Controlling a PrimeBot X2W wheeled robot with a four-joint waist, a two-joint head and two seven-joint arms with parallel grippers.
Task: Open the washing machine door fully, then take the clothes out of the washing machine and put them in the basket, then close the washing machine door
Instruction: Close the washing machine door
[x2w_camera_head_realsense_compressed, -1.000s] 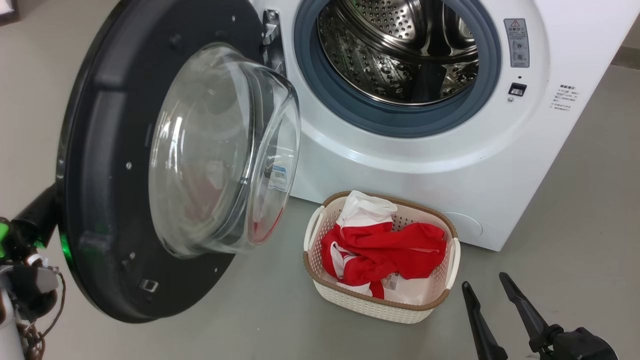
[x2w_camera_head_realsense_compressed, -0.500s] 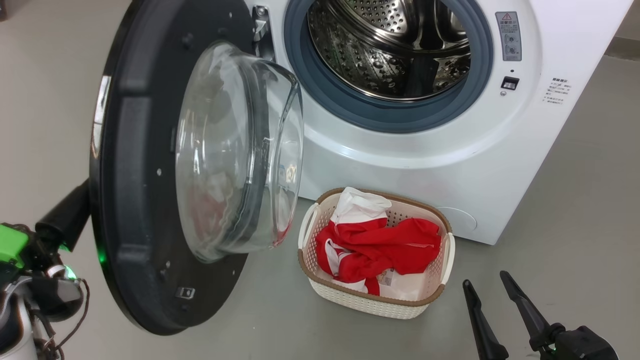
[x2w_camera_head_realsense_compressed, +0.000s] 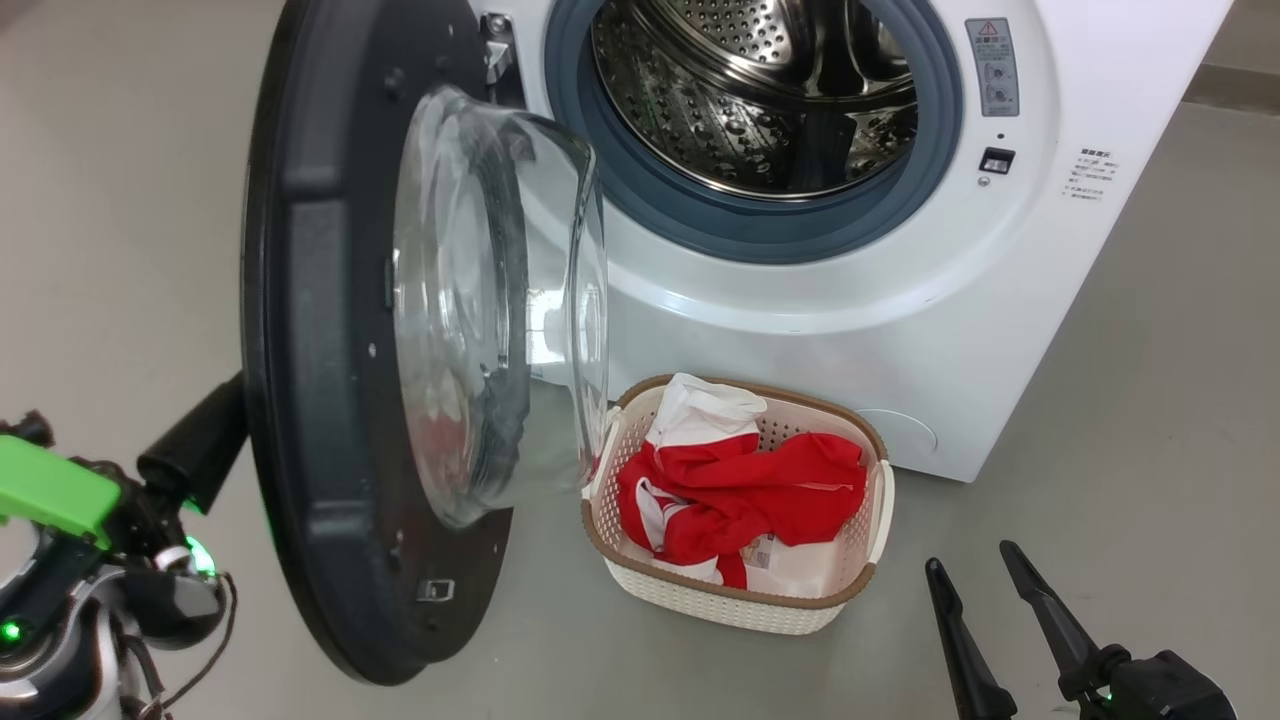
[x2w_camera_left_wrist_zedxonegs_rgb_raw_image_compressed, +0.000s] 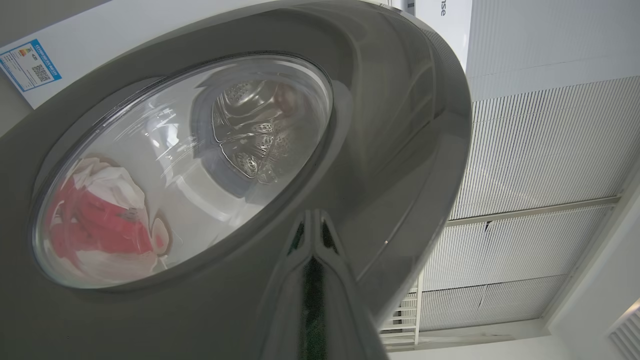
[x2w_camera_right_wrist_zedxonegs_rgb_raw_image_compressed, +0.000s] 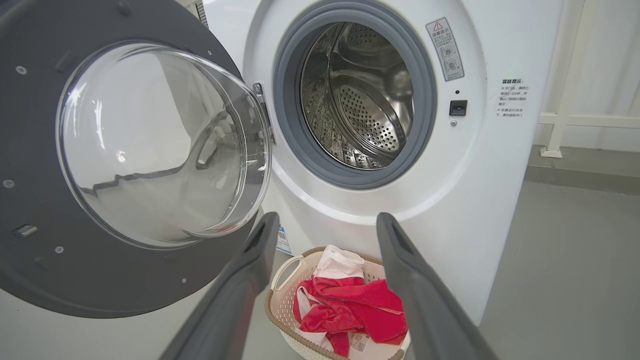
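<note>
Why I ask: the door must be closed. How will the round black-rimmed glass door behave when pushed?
The round black-rimmed glass door looks rigid, so it should probably swing as one piece on its metal hinge. Its glossy outer face may let the shut left tool slide. The bulging glass bowl suggests some weight.

The washing machine door (x2w_camera_head_realsense_compressed: 300, 350) stands swung out from the washing machine (x2w_camera_head_realsense_compressed: 800, 330), its clear glass bowl (x2w_camera_head_realsense_compressed: 500, 300) bulging toward 3 o'clock. The perforated steel drum (x2w_camera_head_realsense_compressed: 760, 90) shows at 12 o'clock inside the grey rubber ring (x2w_camera_head_realsense_compressed: 700, 225). At 6 o'clock of the machine the basket (x2w_camera_head_realsense_compressed: 730, 605) sits on the floor (x2w_camera_head_realsense_compressed: 1100, 450), just beside the door's glass, holding the red and white clothes (x2w_camera_head_realsense_compressed: 760, 490). The left tool (x2w_camera_head_realsense_compressed: 195, 455), at 8 o'clock, runs behind the door's black rim, tip hidden. The right tool (x2w_camera_head_realsense_compressed: 970, 557), at 5 o'clock, has its fingers spread apart.
</note>
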